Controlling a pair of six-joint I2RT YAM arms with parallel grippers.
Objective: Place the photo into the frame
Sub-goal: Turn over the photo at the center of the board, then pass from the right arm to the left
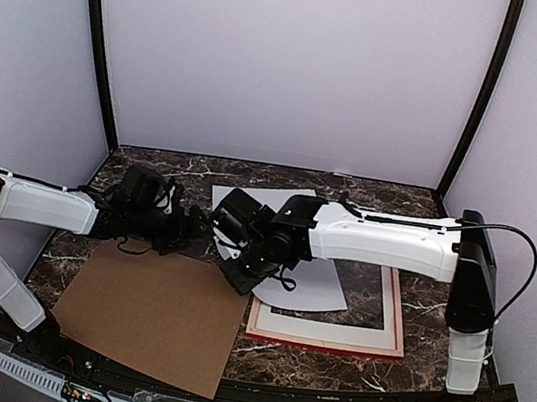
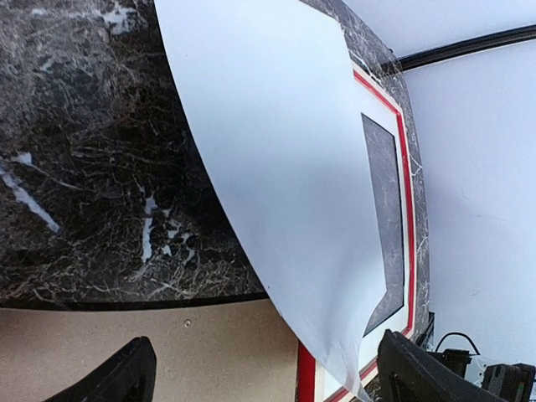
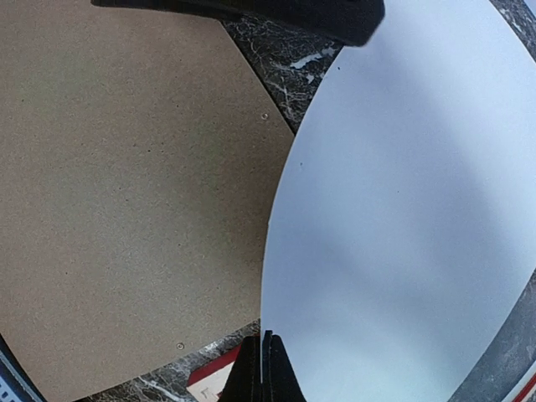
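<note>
The photo (image 1: 321,288) shows its plain white back and bows upward over the frame (image 1: 399,332), a red rectangle lying flat on the table. My right gripper (image 3: 264,342) is shut on the photo's (image 3: 402,209) near edge, the thin sheet pinched between its fingertips. In the top view it (image 1: 239,274) sits at the photo's lower left corner. My left gripper (image 2: 268,378) is open, and its jaws are empty. The red rail (image 2: 404,159) shows beyond the sheet.
A white mat border (image 2: 373,96) lies inside the frame, with dark marble showing through its cut-out. A brown backing board (image 1: 150,315) lies on the table's left front, its edge next to the frame. Both arms cross over the middle of the marble table (image 1: 389,204).
</note>
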